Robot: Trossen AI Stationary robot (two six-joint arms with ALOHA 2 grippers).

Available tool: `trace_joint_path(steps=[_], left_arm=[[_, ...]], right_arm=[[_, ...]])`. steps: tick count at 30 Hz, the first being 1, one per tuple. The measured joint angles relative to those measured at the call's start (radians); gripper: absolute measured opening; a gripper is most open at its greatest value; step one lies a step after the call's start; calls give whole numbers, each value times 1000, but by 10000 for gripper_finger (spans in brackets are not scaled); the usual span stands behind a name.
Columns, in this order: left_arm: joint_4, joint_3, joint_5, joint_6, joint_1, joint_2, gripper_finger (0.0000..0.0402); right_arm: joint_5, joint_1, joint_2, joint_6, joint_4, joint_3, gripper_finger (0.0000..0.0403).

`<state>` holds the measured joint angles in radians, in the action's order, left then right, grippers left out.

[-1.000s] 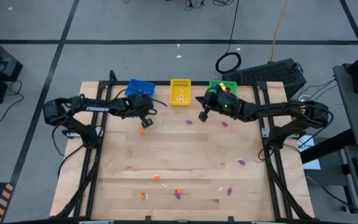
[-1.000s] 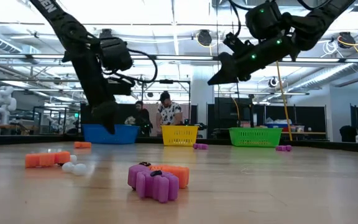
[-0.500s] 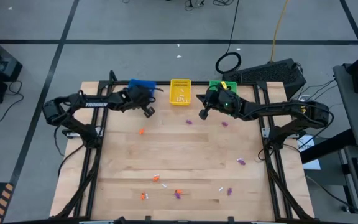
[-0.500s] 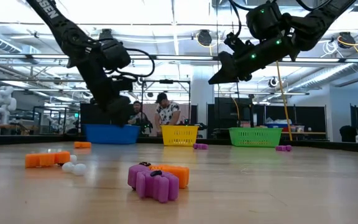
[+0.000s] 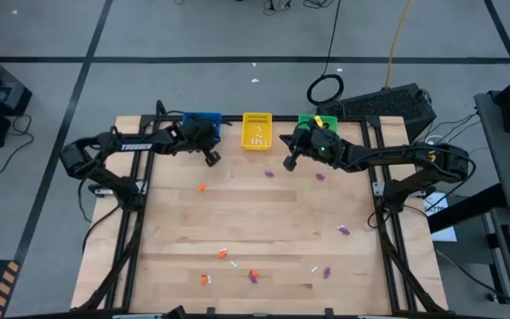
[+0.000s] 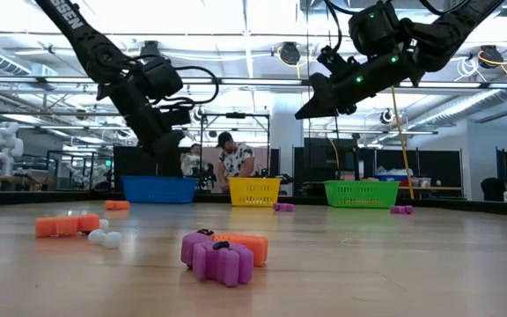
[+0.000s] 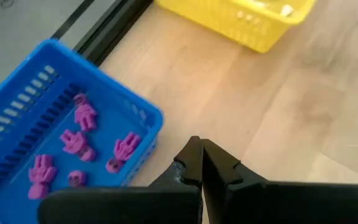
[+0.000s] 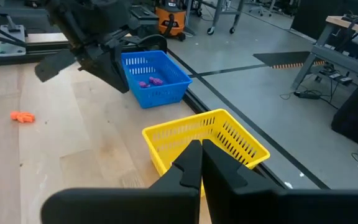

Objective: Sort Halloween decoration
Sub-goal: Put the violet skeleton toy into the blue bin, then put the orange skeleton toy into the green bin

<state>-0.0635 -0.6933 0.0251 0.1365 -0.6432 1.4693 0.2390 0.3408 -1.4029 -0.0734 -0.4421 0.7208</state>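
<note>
Purple trinkets [image 7: 79, 149] lie in the blue basket [image 7: 17, 106] — left hand [image 7: 201, 155] closed, empty; right hand [image 8: 201, 152] likewise.

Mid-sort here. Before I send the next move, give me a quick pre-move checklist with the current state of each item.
1. Left gripper empty: ok, fingers shut on nothing in its wrist view.
2. Right gripper empty: ok, shut, nothing between the fingers.
3. Both grippers lifted off the table: ok in the low view.
4. Blue basket sorted right: ok, only purple trinkets inside.
5. Nearest loose piece for the left arm: ok, orange trinket lies apart from others.
6. Green basket contents: cannot tell.
</note>
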Motion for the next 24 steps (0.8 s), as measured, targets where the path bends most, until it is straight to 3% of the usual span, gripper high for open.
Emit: trace_joint_path(steps=[9,15,24], left_arm=[[70,0,3,-26,84,-77,0],[209,49,3,-26,205,-117,0],[216,60,4,-27,385,-112,0]], right_arm=[[0,0,0,-18,13,0,0],[0,0,0,-17,13,0,0],[-4,0,0,20,1,1,0]])
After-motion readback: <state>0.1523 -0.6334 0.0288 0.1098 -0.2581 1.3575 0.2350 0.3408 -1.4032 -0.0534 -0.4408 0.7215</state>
